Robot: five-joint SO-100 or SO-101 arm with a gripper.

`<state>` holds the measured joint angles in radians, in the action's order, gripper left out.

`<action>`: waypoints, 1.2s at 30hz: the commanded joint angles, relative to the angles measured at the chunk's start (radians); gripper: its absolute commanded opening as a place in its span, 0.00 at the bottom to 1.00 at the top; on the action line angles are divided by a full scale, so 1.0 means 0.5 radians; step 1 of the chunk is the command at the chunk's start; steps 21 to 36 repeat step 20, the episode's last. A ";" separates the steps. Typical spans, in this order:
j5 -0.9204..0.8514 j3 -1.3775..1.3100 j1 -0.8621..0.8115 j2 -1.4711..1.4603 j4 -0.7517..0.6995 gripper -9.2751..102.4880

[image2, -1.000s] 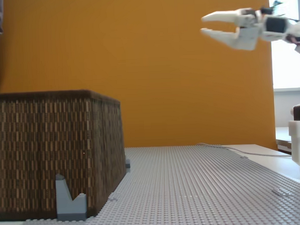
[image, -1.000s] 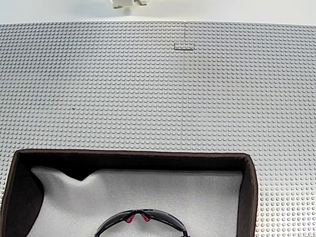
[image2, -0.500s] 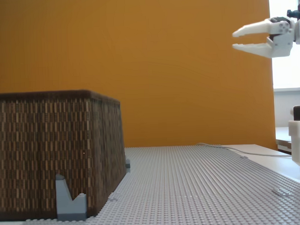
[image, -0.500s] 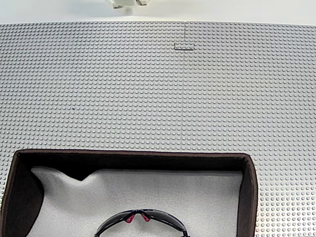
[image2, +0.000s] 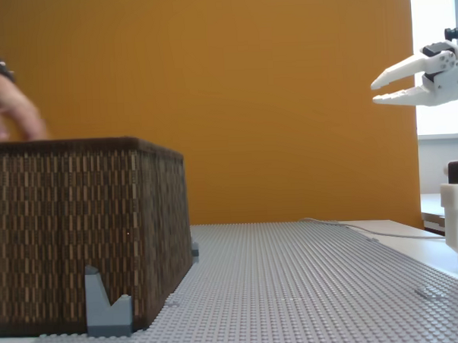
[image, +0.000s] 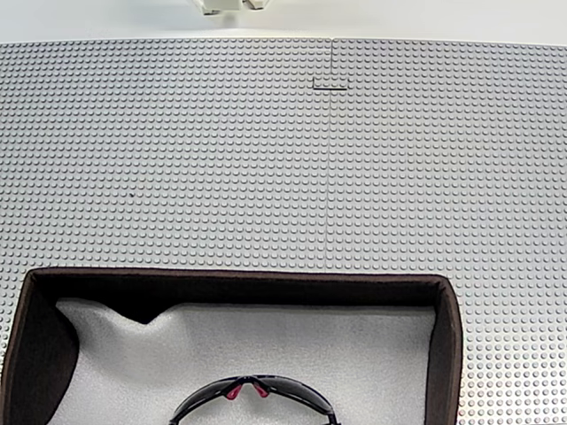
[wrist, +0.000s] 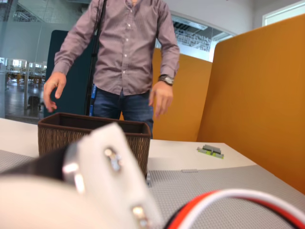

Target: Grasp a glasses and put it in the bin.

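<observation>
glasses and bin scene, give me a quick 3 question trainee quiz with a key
1. True or false: the black wraparound sunglasses lie on the white lining inside the dark brown woven rectangular bin.
2. In the side fixed view, the white claw is: A) shut on the sunglasses, B) open and empty, up in the air away from the bin, C) resting on the grey studded baseplate.
3. Fill in: in the side fixed view, a person's ____ hovers just above the bin's rim.

Key: 1 true; 2 B; 3 hand
</observation>
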<state>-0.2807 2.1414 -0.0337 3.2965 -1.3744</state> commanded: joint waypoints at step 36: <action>0.064 -0.052 -0.012 -0.034 -0.117 0.09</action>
